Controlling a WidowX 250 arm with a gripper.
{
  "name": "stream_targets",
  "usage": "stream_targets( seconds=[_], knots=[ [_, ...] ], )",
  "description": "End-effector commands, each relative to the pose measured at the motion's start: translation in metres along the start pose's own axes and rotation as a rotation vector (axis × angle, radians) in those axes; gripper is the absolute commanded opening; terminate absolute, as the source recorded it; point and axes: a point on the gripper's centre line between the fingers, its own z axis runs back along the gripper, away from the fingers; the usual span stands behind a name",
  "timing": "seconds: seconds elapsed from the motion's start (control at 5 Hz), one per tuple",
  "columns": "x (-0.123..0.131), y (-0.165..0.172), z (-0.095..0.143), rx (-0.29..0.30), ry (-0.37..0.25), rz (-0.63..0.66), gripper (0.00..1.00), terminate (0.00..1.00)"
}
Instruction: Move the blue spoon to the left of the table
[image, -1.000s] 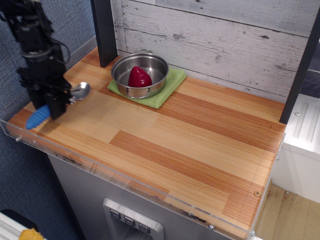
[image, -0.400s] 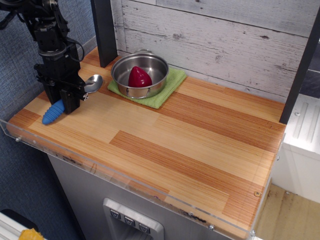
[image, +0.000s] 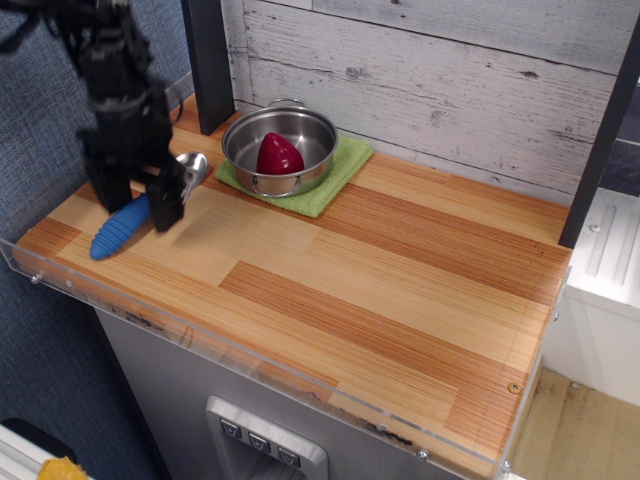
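- Since the earlier frames: my gripper (image: 143, 198) has spread its fingers and risen a little; a moment ago it was clamped on the blue spoon (image: 140, 211), which has gone from tilted in the grip to lying flat
- Gripper, current state: fingers apart, one on each side of the spoon's middle, nothing held; whether the tips still touch it I cannot tell
- Blue spoon, location: flat on the table (image: 400, 290) at its left end, ribbed blue handle pointing toward the front-left corner, silver bowl toward the steel pot (image: 280, 150) and close to the green cloth (image: 330, 180)
- Pot: sits on the cloth at the back, a red object (image: 279, 155) inside; apart from the spoon
- Step in hand, my reading: release done, placement at the left looks complete
- Next move calls for: a straight lift clear of the spoon so neither finger drags it, then retreat; keep away from the acrylic rim (image: 200, 335) and the dark post (image: 207, 60) behind
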Motion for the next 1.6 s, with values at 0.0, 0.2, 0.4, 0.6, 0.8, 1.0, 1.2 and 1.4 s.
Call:
stream_targets(
  seconds=[0.0,0.2,0.4,0.6,0.8,1.0,1.2,1.4],
  knots=[
    [0.001,-0.026,0.084,0.105,-0.171,0.022,1.0,0.0],
    [0.012,-0.066,0.105,0.09,-0.175,-0.002,1.0,0.0],
    [0.021,-0.112,0.103,0.025,-0.158,-0.027,1.0,0.0],
    [0.023,-0.147,0.103,-0.034,-0.166,-0.081,1.0,0.0],
    [0.024,-0.166,0.101,-0.062,-0.161,-0.123,1.0,0.0],
    [0.022,-0.17,0.096,-0.059,-0.138,-0.139,1.0,0.0],
    [0.022,-0.17,0.096,-0.059,-0.138,-0.139,1.0,0.0],
    [0.022,-0.17,0.096,-0.059,-0.138,-0.139,1.0,0.0]
  ],
)
